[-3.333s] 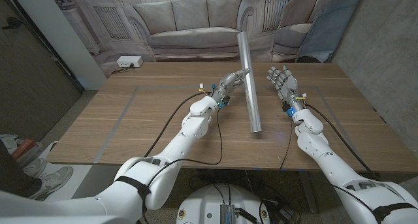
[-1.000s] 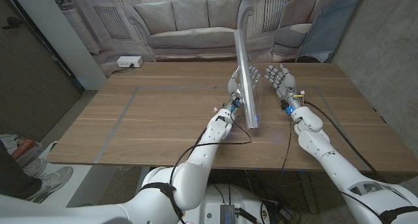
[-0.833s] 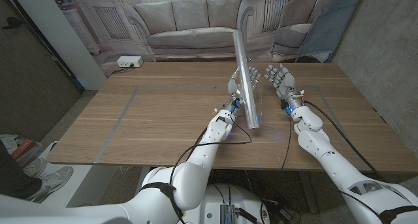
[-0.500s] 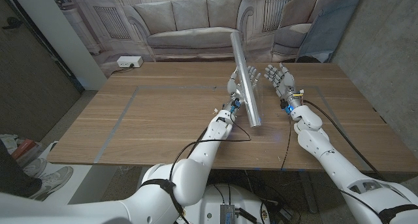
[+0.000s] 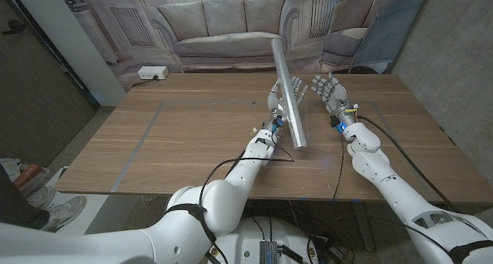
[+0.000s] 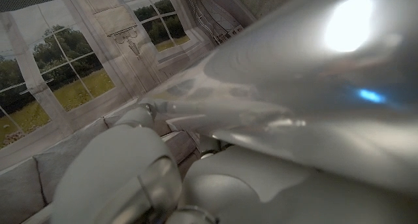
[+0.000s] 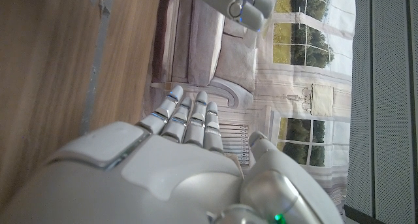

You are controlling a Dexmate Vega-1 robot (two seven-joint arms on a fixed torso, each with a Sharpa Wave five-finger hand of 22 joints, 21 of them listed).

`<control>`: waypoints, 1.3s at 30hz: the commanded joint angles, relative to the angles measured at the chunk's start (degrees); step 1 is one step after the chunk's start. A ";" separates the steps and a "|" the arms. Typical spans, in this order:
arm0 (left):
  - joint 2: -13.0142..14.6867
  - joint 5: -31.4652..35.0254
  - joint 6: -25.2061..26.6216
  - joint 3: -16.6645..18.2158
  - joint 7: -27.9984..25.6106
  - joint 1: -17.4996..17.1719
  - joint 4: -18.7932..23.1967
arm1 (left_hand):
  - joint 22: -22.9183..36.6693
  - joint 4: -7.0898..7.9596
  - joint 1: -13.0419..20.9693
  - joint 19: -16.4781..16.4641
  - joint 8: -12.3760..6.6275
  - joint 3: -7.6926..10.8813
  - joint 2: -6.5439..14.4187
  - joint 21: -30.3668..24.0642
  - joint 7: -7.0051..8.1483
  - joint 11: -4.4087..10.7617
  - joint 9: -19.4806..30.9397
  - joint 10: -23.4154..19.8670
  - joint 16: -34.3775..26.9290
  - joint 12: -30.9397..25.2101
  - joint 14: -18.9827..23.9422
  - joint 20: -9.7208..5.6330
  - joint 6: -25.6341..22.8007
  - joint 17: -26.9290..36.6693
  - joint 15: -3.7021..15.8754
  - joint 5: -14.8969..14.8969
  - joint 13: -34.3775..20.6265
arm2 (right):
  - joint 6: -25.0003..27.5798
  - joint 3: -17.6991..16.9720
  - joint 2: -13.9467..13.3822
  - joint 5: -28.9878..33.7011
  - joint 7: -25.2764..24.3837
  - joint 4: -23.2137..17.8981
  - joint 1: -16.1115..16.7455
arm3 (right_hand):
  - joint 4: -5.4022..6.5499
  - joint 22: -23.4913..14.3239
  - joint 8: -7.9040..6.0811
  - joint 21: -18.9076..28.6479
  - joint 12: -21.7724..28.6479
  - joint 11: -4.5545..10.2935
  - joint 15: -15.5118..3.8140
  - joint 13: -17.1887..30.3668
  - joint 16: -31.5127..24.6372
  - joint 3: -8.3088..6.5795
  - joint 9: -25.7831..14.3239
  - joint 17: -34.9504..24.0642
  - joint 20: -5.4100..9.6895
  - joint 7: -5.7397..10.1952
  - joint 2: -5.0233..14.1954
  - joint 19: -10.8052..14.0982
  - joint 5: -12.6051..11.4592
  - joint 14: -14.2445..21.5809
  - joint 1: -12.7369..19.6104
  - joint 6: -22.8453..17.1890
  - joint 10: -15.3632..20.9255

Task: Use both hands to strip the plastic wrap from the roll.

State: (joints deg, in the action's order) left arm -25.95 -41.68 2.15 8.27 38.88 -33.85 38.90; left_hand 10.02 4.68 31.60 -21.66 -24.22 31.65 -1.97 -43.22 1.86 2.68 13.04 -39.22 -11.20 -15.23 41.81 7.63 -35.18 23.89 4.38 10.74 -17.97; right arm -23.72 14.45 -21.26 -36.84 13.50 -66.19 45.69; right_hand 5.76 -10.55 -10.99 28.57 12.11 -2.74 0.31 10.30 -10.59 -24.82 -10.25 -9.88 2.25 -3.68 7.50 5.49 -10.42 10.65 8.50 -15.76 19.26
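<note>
Compared with the frame 3.3 s earlier, the left hand (image 5: pixel 282 104) has moved in close beside the right hand (image 5: pixel 330 93), and the roll (image 5: pixel 291 92) it grasps now leans with its top tilted further toward the robot's left. The roll is a long, smooth, silvery cylinder with a glossy, reflective skin; its lower end hangs well above the wooden table (image 5: pixel 177 141), just beside the left hand. The right hand holds nothing, fingers spread and upright, near the roll but apart from it. The table shows matte brown grain.
</note>
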 commanded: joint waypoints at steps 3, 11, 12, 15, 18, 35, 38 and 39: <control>-0.01 -0.70 -2.58 -0.23 0.24 1.08 -2.49 | 0.21 1.14 -3.10 -0.84 0.60 -2.44 -4.08 0.46 -0.19 -0.38 -0.08 0.78 -0.37 0.19 -0.42 0.67 1.15 0.22 1.26 -0.04 -0.31 | 0.57 0.29 -0.55 0.24 -1.08 -0.72 -0.02 | -0.12 -0.06 0.19 -0.29 -0.09 -0.13 -0.10 0.19 0.05 -0.02 -0.27 -0.04 0.94 0.27 1.07 0.49 -0.14 0.24 -0.14 -0.48 0.53; -0.01 -0.08 -2.89 -1.39 -2.11 -0.30 0.25 | 0.24 2.38 -6.30 -2.05 -0.33 -4.53 -5.68 1.05 -1.84 -1.21 -0.08 0.17 -1.01 -0.37 0.23 0.09 -1.54 0.24 1.13 0.48 -0.47 | 4.65 0.97 -2.96 1.99 -4.15 -5.13 1.07 | -1.01 -0.05 0.07 -0.31 0.42 -0.58 0.39 0.22 -0.21 -0.23 -0.26 0.12 0.86 0.16 0.84 1.28 -0.15 1.27 0.73 -0.85 1.92; -0.01 -2.17 -1.20 -1.15 -1.97 0.00 -0.13 | 0.26 2.41 -6.21 -2.17 -0.51 -4.34 -5.18 1.10 -1.85 -0.88 -0.01 -0.12 -1.09 -0.51 0.33 -0.06 -1.88 0.26 1.06 0.64 -0.47 | 6.37 1.24 -4.07 3.26 -6.21 -7.28 1.70 | -2.01 -0.04 0.05 -0.20 0.82 -0.52 0.70 0.25 -0.53 -0.46 -0.26 0.17 0.52 0.15 0.56 2.17 -0.10 2.75 1.71 -1.01 3.14; -0.01 -0.40 -1.34 -1.58 -3.39 -1.08 2.01 | 0.31 2.28 -5.42 -2.50 -0.81 -3.39 -3.35 1.25 -1.74 -0.75 0.13 -0.62 -1.36 -0.78 0.91 -0.36 -2.35 0.23 1.21 1.08 -0.49 | 14.13 2.16 -8.73 6.95 -12.00 -15.33 3.66 | -5.34 -0.29 -0.81 1.31 2.29 -2.22 1.80 0.44 -1.83 -0.93 -0.37 -0.03 -1.80 -0.47 -0.76 7.86 0.32 10.60 4.69 -4.72 8.32; -0.01 -0.61 -1.74 -1.60 -4.21 -0.88 1.72 | 0.32 2.22 -5.18 -2.55 -0.87 -3.12 -2.87 1.34 -1.73 -0.63 0.13 -0.62 -1.36 -0.79 0.96 -0.48 -2.45 0.19 1.23 1.16 -0.46 | 22.06 2.69 -13.10 8.73 -15.24 -22.42 4.93 | -6.96 -0.38 -1.23 2.29 2.89 -2.46 1.92 0.55 -2.28 -1.10 -0.44 -0.18 -2.53 -0.31 -1.40 10.87 0.41 14.68 5.99 -6.94 10.69; -0.01 8.46 -9.16 -0.59 -5.69 0.38 0.78 | 0.36 2.30 -5.26 -1.89 -1.54 -2.83 -1.73 2.26 -1.79 -0.29 0.56 -1.13 -1.36 -1.18 1.13 -0.14 -3.12 0.01 1.00 1.05 -0.53 | 40.85 4.68 -22.66 15.59 -25.34 -39.78 6.92 | -9.68 -1.98 -3.82 6.93 7.01 -2.08 0.59 2.02 -5.95 1.07 -1.18 -2.28 -5.69 0.16 -4.48 19.19 0.61 31.27 5.78 -18.18 23.00; -0.01 8.62 -9.08 -0.01 -4.92 0.93 -0.19 | 0.37 2.50 -5.90 -1.89 -1.83 -3.34 -2.22 2.44 -2.15 -0.49 0.69 -1.27 -1.37 -1.28 1.16 0.05 -3.57 -0.02 0.90 0.90 -0.56 | 42.58 5.02 -23.16 16.06 -25.87 -40.71 6.61 | -9.79 -2.42 -4.53 7.78 8.04 -2.09 0.38 2.52 -7.06 1.72 -1.47 -3.00 -5.83 -0.12 -4.83 19.94 0.56 33.27 5.34 -20.09 25.60; -0.01 8.41 -8.86 0.06 -4.56 0.93 -0.22 | 0.37 2.52 -5.97 -1.93 -1.84 -3.39 -2.25 2.45 -2.12 -0.53 0.71 -1.38 -1.37 -1.32 1.16 0.05 -3.57 -0.03 0.87 0.89 -0.54 | 43.21 5.13 -23.35 16.20 -26.00 -41.09 6.49 | -9.90 -2.68 -4.99 8.41 8.72 -1.83 0.30 2.80 -7.94 2.00 -1.65 -3.43 -5.81 -0.13 -4.90 20.69 0.53 34.90 5.22 -21.25 27.25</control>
State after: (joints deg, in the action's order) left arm -25.81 -36.32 -4.41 6.72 33.43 -33.88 39.33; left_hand 10.28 7.07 26.66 -23.61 -25.51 28.44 -3.45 -41.02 -0.10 2.45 13.48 -40.09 -12.42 -16.17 42.28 7.29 -38.29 23.90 4.40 11.72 -18.23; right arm 9.23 18.48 -41.20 -24.30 -6.97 -100.43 51.85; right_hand -3.94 -12.71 -15.10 36.02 19.72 -4.71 0.82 12.54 -17.14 -23.27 -11.48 -12.50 -3.46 -3.74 3.26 24.99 -9.96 43.19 13.92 -35.12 43.93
